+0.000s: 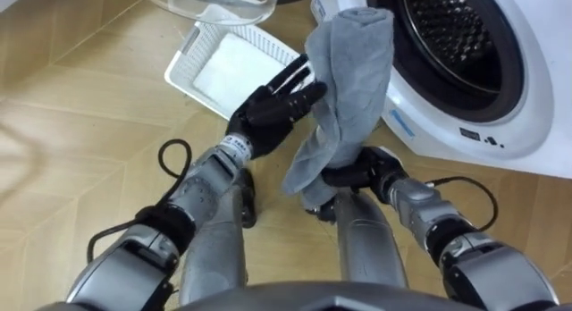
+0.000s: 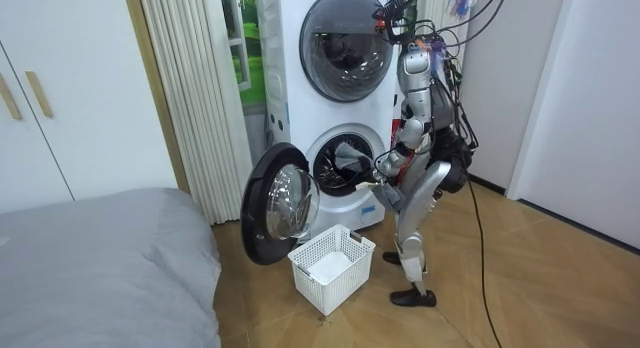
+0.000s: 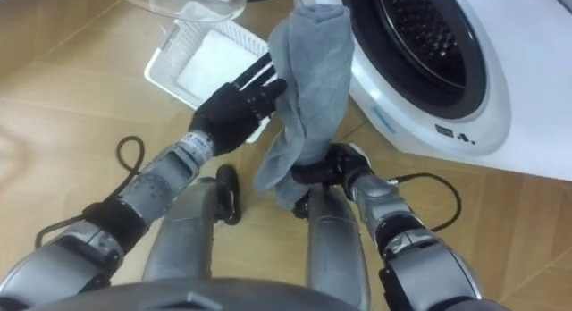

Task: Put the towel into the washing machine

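Our right hand (image 1: 365, 174) grips the towel (image 1: 350, 83) low; our left hand (image 1: 268, 110) presses straight fingers against it, beside the washing machine (image 1: 527, 96), whose label (image 1: 478, 135) we cannot read.

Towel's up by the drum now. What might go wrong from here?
The right hand grips the towel low down, and the left hand only lies open against it, so the tall upper part may flop short of the drum opening. The tail hanging below the right hand may be left trailing outside.
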